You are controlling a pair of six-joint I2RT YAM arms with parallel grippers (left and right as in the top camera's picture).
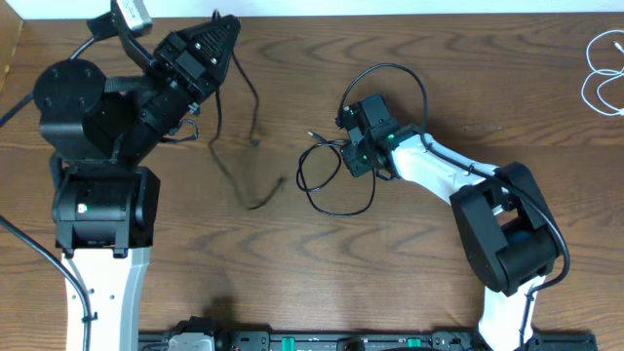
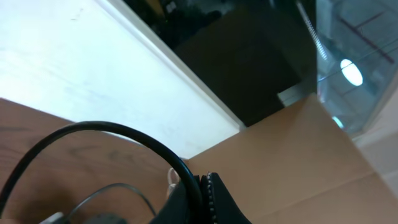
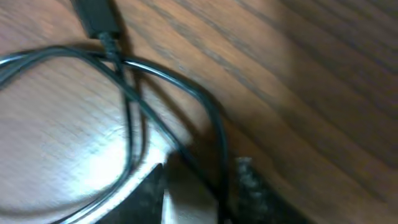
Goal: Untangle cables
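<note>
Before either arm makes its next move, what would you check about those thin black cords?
1. Right hand down at the looped thin black cord: ok.
2. That cord running between the right hand's fingers: ok. Firm grip: not yet.
3. Left hand gripping the other thin black cord: ok.
4. Only the looped black cord lying on the wooden table: ok.
5. Thin white cord in the far corner, away from both hands: ok.

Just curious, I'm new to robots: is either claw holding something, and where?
The right gripper is closing around the looped black cable mid-length, not at a plug. The left gripper holds the other thin cord above the table.
</note>
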